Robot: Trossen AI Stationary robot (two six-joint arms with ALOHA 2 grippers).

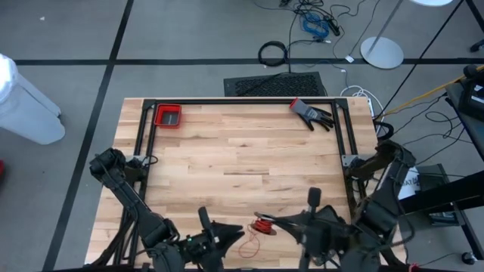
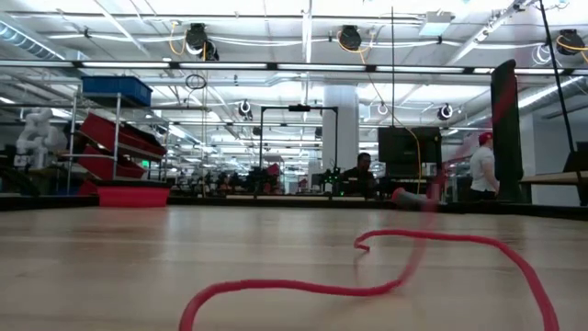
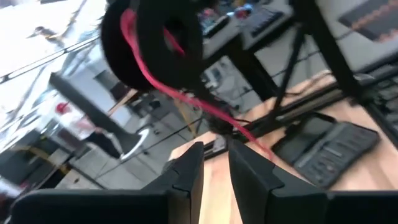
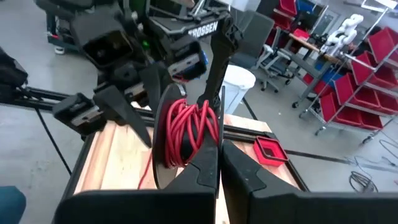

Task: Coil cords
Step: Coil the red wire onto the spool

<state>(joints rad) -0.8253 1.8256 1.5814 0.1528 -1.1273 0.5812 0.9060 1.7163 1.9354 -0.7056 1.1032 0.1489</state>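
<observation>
1. "TROSSEN" is showing in white letters on the dark body of the left arm (image 4: 202, 28), seen in the right wrist view.
2. The whole word is showing; nothing more is reading there.
3. No other text is coming through legibly in the remaining views.

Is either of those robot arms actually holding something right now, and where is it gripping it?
Yes. The right pincer is shut on the black spool, wound with red cord, gripping its disc's rim. The left pincer holds nothing.
</observation>
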